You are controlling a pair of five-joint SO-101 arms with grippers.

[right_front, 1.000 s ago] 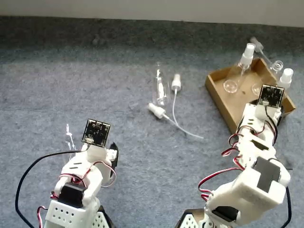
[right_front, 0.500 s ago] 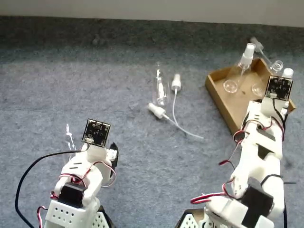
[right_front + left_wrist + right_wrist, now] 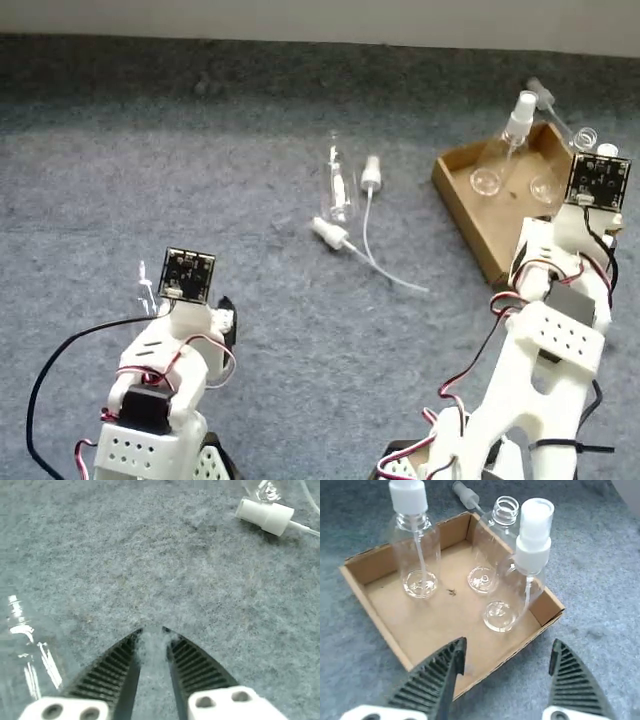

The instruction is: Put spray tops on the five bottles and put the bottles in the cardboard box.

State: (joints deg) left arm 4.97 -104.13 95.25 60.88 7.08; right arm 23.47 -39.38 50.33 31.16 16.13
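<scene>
The cardboard box [image 3: 425, 625] holds three clear upright bottles: one with a spray top [image 3: 415, 545], an uncapped one [image 3: 495, 535], and another capped one [image 3: 520, 580]. My right gripper [image 3: 509, 642] hangs wide open above the box's near edge, holding nothing. On the carpet a bare bottle [image 3: 340, 185] lies beside two loose spray tops [image 3: 371, 175] [image 3: 330, 235]. My left gripper [image 3: 151, 630] hovers low over bare carpet, its fingers shut. Another clear bottle [image 3: 25, 645] lies beside it, with one spray top [image 3: 265, 516] farther off.
A further spray top [image 3: 465, 492] lies on the carpet just behind the box. The thin dip tubes of the loose tops trail across the carpet [image 3: 395, 280] between the two arms. The carpet's far edge meets a pale wall [image 3: 320, 20].
The right arm has risen and drawn back, its wrist now over the box's near corner. The left arm has shifted slightly to the left.
</scene>
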